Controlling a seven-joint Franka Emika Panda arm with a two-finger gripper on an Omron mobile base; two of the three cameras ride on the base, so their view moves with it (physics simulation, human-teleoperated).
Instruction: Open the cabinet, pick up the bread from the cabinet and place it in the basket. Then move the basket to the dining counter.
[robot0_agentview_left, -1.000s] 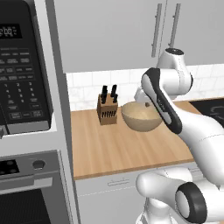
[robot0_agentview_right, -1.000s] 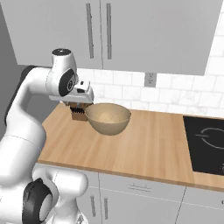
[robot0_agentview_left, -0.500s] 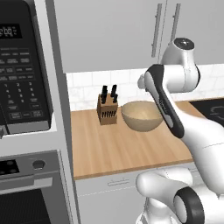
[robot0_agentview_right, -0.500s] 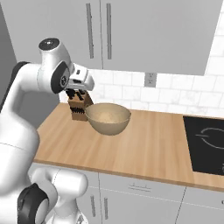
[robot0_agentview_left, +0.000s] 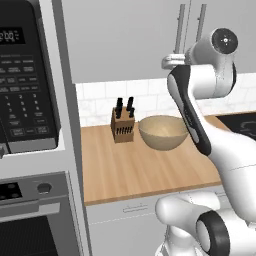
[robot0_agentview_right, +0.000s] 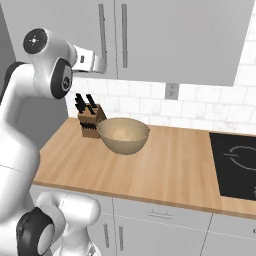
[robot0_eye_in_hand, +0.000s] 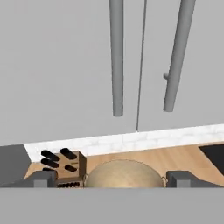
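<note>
The cabinet (robot0_agentview_left: 130, 40) (robot0_agentview_right: 175, 40) (robot0_eye_in_hand: 65, 65) hangs above the worktop with both grey doors shut. Its two long bar handles (robot0_eye_in_hand: 116, 57) stand side by side at the seam. My gripper (robot0_agentview_left: 169, 61) (robot0_agentview_right: 101, 64) (robot0_eye_in_hand: 113, 180) is raised to the doors' lower edge, just short of the handles. It is open, with nothing between its fingertips (robot0_eye_in_hand: 43, 178). The basket (robot0_agentview_left: 162, 132) (robot0_agentview_right: 123, 135) (robot0_eye_in_hand: 124, 173), a wide tan bowl, sits on the worktop below the hand. The bread is hidden behind the shut doors. The dining counter is out of view.
A knife block (robot0_agentview_left: 123, 125) (robot0_agentview_right: 90, 120) (robot0_eye_in_hand: 65, 165) stands just left of the basket on the wooden worktop (robot0_agentview_left: 130, 170) (robot0_agentview_right: 170, 172). A black microwave (robot0_agentview_left: 25, 75) and oven (robot0_agentview_left: 30, 220) column rises at the left. A black cooktop (robot0_agentview_right: 237, 165) lies at the right.
My hand has risen from just above the basket and knife block up to the foot of the cabinet doors, and its jaws have spread wide. The basket has not moved.
</note>
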